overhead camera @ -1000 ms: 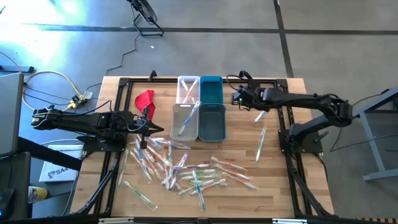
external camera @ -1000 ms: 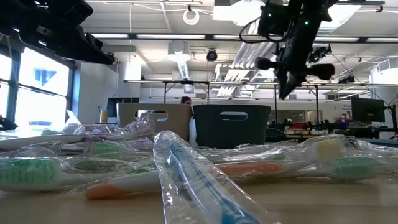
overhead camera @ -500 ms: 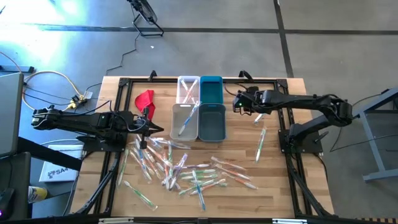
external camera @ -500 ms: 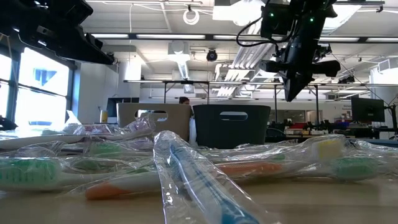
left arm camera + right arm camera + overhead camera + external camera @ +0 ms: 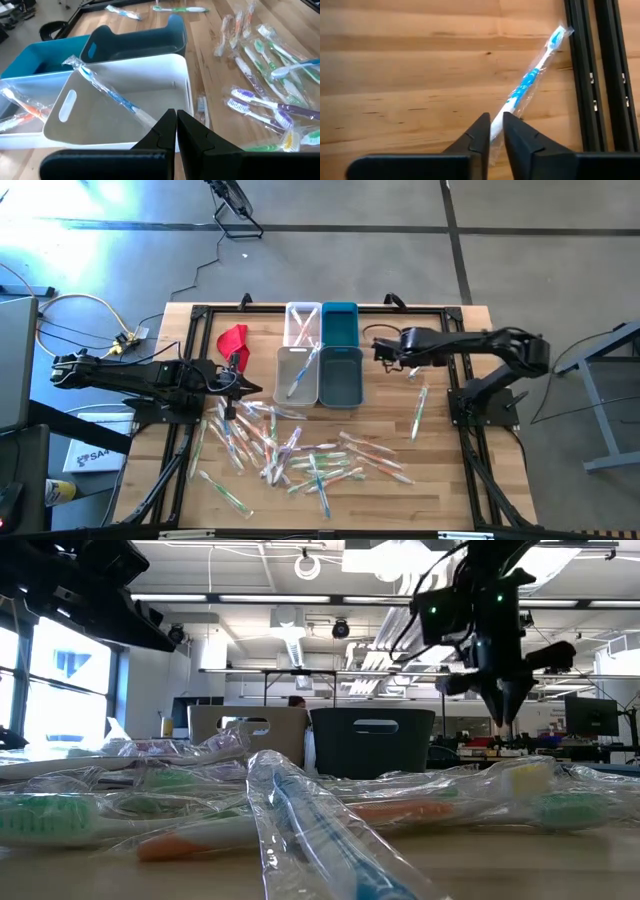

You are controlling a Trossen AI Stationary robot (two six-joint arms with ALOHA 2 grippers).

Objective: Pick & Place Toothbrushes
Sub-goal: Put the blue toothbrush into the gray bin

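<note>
- High view showed the toothbrushes (image 5: pixel 300 452) scattered in clear wrappers across the near half of the wooden table (image 5: pixel 440 470), with one green-handled toothbrush (image 5: pixel 420 410) lying apart toward the right side.
- Four small bins sat together at the table's middle: a white bin (image 5: pixel 297 375) with a blue toothbrush (image 5: pixel 300 374) leaning in it, a dark teal bin (image 5: pixel 341 376) beside it, and a clear bin (image 5: pixel 302 323) and a blue bin (image 5: pixel 339 323) behind them.
- A red cloth (image 5: pixel 233 338) lay just left of the bins.
- The left gripper (image 5: pixel 243 388) hung beside the white bin, fingers pressed together and holding nothing, as its wrist view confirmed.
- The right gripper (image 5: pixel 380 348) hovered above the table just right of the bins; in its wrist view a narrow gap showed between the fingers (image 5: pixel 479 135), with nothing gripped.
- Below it lay a blue-and-white toothbrush (image 5: pixel 530 85) on bare wood, beside the table's black frame rail (image 5: pixel 600 75); it seemed, though I could not be sure, clear of the fingertips.
</note>
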